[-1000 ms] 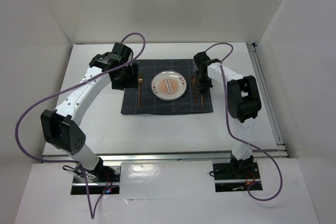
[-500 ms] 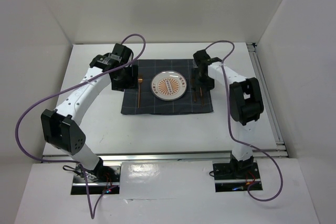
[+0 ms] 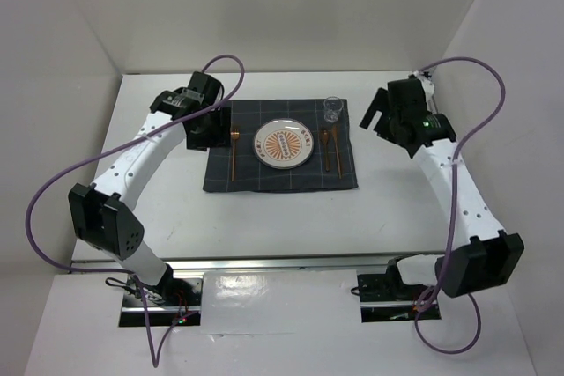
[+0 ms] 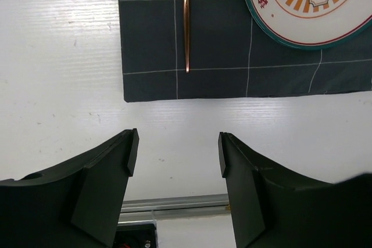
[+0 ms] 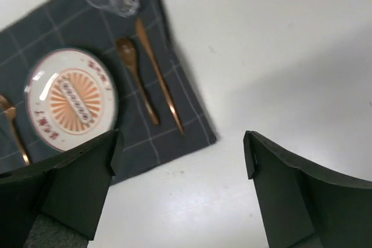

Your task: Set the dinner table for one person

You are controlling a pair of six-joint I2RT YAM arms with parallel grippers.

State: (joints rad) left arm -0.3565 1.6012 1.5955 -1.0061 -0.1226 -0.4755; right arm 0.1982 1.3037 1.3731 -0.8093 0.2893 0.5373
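I can make out red characters along the rim of the plate and more in a band across its orange sunburst, but none sharp enough to read.

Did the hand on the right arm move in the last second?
Yes. The right gripper pulled back rightward, off the dark mat, and now hangs over the dinner table, right of the glass.

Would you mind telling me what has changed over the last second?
The right gripper opened, let go of the knife on the right side of the mat, and swung away to the right. The left gripper, plate, fork, spoon and knife stayed put.
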